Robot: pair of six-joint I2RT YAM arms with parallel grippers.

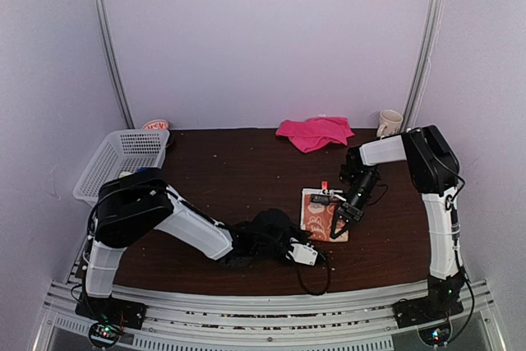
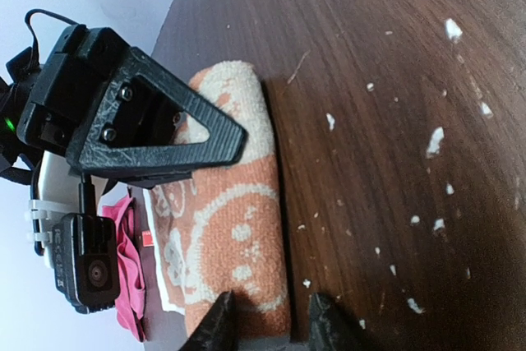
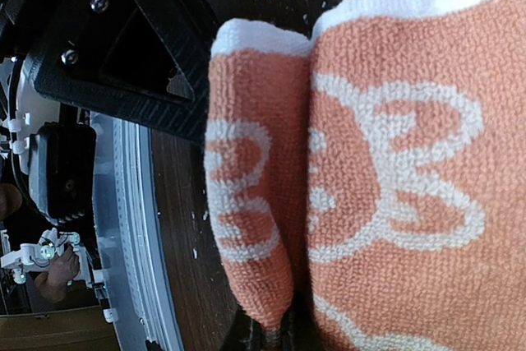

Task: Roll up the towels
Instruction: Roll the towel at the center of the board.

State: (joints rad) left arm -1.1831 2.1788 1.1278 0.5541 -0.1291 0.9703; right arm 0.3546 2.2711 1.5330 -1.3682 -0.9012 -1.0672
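The orange towel (image 1: 322, 210) with its cream cartoon pattern lies flat on the dark table, in front of the right arm. Its near edge is turned up into a thick fold (image 2: 238, 228). My left gripper (image 2: 271, 328) reaches in low from the left (image 1: 316, 246), jaws still partly open and closing at one end of that fold, one finger on the cloth and the other beside it. My right gripper (image 1: 341, 223) is shut on the other end, and the fold (image 3: 246, 203) runs down into its jaws (image 3: 279, 339). The pink towel (image 1: 316, 131) lies crumpled at the back of the table.
A white lattice basket (image 1: 123, 160) stands at the back left and a cream mug (image 1: 389, 123) at the back right. White crumbs (image 2: 436, 141) are scattered over the wood. A metal rail (image 3: 131, 228) runs along the table's near edge.
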